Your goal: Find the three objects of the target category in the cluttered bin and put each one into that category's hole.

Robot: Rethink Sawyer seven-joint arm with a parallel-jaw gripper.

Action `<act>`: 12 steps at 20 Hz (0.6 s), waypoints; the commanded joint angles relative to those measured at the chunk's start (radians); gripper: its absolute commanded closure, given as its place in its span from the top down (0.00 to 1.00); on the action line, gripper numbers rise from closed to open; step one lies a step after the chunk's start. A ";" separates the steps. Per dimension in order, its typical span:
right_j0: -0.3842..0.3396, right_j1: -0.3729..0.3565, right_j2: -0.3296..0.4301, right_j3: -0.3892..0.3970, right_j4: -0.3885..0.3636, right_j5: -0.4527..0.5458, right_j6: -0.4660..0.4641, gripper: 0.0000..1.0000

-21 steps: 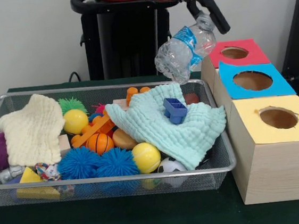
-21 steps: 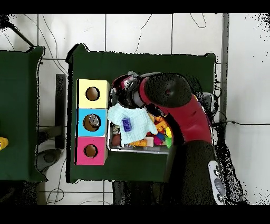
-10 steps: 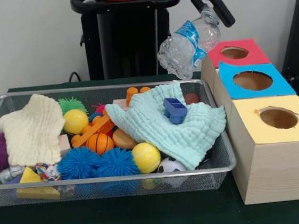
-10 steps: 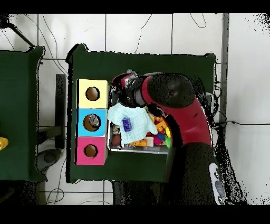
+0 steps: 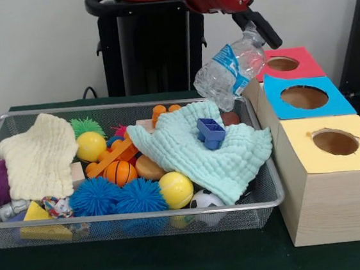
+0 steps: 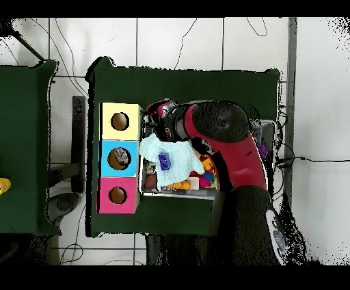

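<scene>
gripper (image 5: pixel 253 24) has its fingers clamped on a clear plastic bottle (image 5: pixel 230 68); it's dangling tilted over the bin's (image 5: pixel 175 211) far corner, near the boxes (image 5: pixel 329 203)

The plastic bottle (image 5: pixel 231 67) has barely moved — still near the boxes (image 5: pixel 329 177).

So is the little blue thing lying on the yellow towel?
No, the blue block sits on the light green cloth; the cream cloth at the bin's other end has nothing on it.
</scene>
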 commanded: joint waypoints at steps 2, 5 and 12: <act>-0.008 0.069 0.127 0.134 0.111 -0.003 0.143 0.00; 0.001 0.065 0.127 0.142 0.127 -0.006 0.145 0.00; 0.027 0.052 0.144 0.151 0.177 -0.020 0.173 0.00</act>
